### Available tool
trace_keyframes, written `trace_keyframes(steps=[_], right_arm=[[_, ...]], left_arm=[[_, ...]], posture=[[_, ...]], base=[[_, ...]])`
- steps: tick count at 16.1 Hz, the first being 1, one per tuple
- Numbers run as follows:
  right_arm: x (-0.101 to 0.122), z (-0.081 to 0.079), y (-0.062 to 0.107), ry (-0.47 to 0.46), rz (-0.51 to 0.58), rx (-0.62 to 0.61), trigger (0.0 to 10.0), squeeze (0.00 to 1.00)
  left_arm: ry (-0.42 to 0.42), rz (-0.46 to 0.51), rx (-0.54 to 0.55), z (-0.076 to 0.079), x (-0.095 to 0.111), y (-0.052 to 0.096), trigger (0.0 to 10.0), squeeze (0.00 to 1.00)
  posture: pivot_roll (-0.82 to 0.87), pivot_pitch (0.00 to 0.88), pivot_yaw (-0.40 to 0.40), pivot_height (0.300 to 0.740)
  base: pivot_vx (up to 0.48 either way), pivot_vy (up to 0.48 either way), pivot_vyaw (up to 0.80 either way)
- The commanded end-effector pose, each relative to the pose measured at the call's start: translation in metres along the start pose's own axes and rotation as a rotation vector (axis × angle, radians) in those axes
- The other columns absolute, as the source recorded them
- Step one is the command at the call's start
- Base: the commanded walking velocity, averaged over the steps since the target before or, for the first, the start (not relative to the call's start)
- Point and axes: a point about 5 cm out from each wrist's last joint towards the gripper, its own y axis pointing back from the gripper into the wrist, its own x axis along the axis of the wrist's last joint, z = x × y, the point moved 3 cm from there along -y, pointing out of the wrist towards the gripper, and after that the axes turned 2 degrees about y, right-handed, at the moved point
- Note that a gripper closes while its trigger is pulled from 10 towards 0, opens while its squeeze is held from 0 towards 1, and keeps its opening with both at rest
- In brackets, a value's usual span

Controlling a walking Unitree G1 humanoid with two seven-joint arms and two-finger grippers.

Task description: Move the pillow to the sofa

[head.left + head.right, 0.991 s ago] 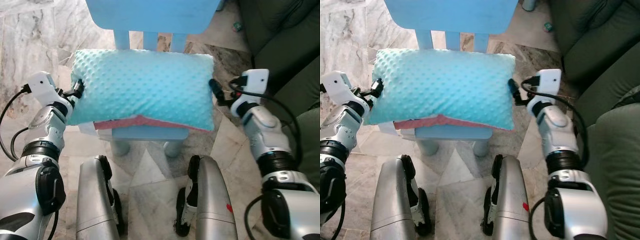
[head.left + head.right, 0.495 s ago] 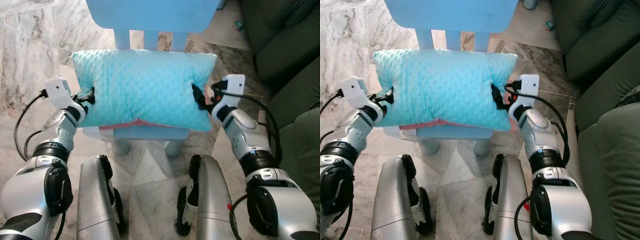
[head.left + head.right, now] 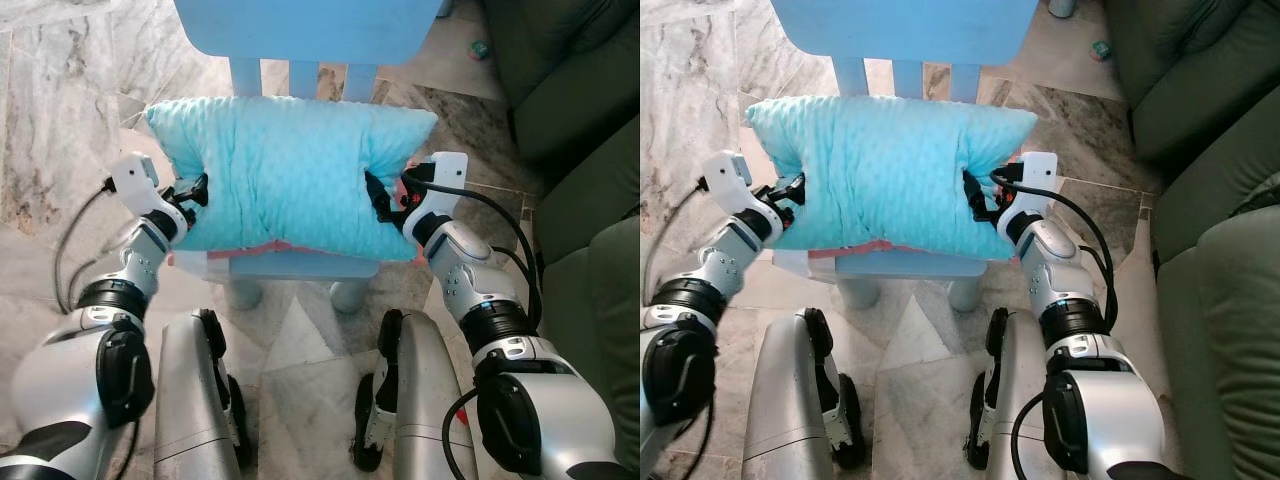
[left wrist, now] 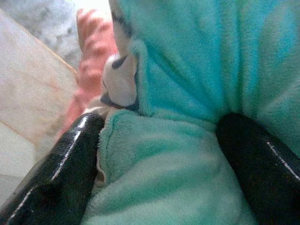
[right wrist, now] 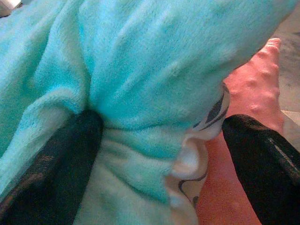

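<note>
- A turquoise, bumpy-textured pillow (image 3: 290,175) lies across the seat of a small light-blue chair (image 3: 300,262), directly in front of the robot.
- The pillow is wider than the seat; both of its ends overhang the sides.
- Along the pillow's near edge a strip of coral-pink fabric (image 3: 255,248) peeks out from underneath.
- The left gripper (image 3: 195,190) presses into the pillow's left end — the plush dents inward around it.
- In the left wrist view, two black fingers (image 4: 61,164) stand spread apart with a thick fold of turquoise fabric bunched between them, touching both.
- The right gripper (image 3: 378,200) pushes into the pillow's right end, and the fabric creases toward it.
- In the right wrist view, its black fingers (image 5: 56,159) are likewise held apart, with the pillow's edge and a bit of white patterned trim (image 5: 197,154) wedged between them.
- Squeezed from both ends, the pillow is puckered in the middle, with folds running across its top.
- The chair's blue backrest (image 3: 310,25) rises behind the pillow.
- A dark green sofa (image 3: 1200,130) stands to the robot's right, well apart from the pillow.
- The floor (image 3: 60,110) is grey-veined marble tile.
- The robot's silver legs (image 3: 190,400) show below — close to the chair's front edge.
</note>
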Motion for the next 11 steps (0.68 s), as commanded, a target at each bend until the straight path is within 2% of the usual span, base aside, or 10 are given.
trace_keyframes(steps=[1,3,4,5,6,7,9,10,11], right_arm=[[-0.012,-0.003,0.001,-0.014,-0.049,0.016,10.0,0.00],[-0.017,-0.005,0.002,-0.034,-0.064,0.030,10.0,0.00],[-0.020,-0.009,0.002,-0.049,-0.076,0.047,10.0,0.00],[-0.025,-0.017,0.001,-0.077,-0.096,0.091,10.0,0.00],[-0.027,-0.023,0.000,-0.151,-0.112,0.125,10.0,0.00],[-0.027,-0.030,0.000,-0.202,-0.133,0.183,10.0,0.00],[-0.032,-0.041,0.004,-0.256,-0.176,0.280,10.0,0.00],[-0.036,-0.040,0.006,-0.256,-0.200,0.286,10.0,0.00],[-0.040,-0.041,0.008,-0.250,-0.221,0.302,10.0,0.00]], left_arm=[[-0.019,-0.005,-0.007,0.001,0.005,0.000,10.0,0.00],[0.010,-0.092,-0.020,-0.002,-0.008,0.002,10.0,0.00],[0.011,-0.150,-0.025,-0.003,-0.020,0.004,10.0,0.00],[0.050,-0.231,-0.028,-0.004,-0.038,0.008,10.0,0.00],[0.120,-0.242,-0.034,-0.003,-0.043,0.009,10.0,0.00],[0.303,-0.220,-0.096,0.007,-0.040,0.007,10.0,0.00],[0.386,-0.204,-0.130,0.009,-0.038,0.008,10.0,0.00],[0.416,-0.206,-0.147,0.009,-0.038,0.009,10.0,0.00],[0.429,-0.215,-0.162,0.008,-0.040,0.011,0.4,0.00]], posture=[[-0.02,0.432,-0.062,0.510],[-0.01,0.431,-0.062,0.510],[-0.01,0.431,-0.062,0.510],[-0.01,0.427,-0.059,0.510],[-0.02,0.427,-0.057,0.510],[-0.02,0.427,-0.057,0.510],[-0.01,0.430,-0.059,0.510],[-0.02,0.433,-0.060,0.510],[-0.02,0.433,-0.060,0.510]], base=[[0.000,0.000,0.00],[0.000,0.000,0.00],[0.000,0.000,0.00],[0.000,0.000,0.00],[0.000,0.000,0.00],[0.000,0.000,0.00],[0.000,0.000,0.00],[0.000,0.000,0.00],[0.000,0.000,0.00]])
